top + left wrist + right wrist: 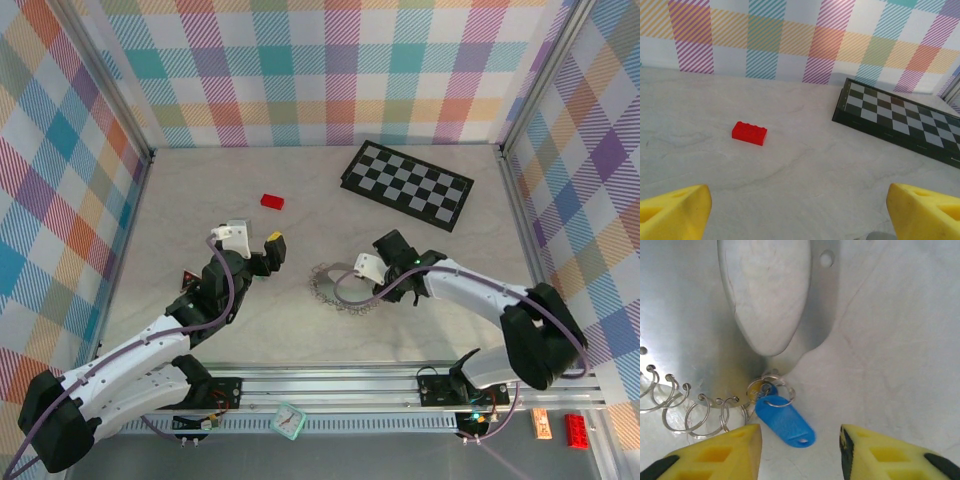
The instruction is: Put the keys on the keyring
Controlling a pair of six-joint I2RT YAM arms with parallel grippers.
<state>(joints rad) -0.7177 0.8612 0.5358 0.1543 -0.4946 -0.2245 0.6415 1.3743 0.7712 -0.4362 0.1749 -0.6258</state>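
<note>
Pale tabletop (900, 315); my left gripper (799, 200) gapes, right gripper (800, 440) parted over the blue key (785, 425): I'd pinch its head squarely.

White arms (140, 356), apparently lilac cables (231, 285)

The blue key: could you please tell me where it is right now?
In the right wrist view, the blue key lies on the table just ahead of the open right gripper, beside the looped edge of the keyring.
</note>
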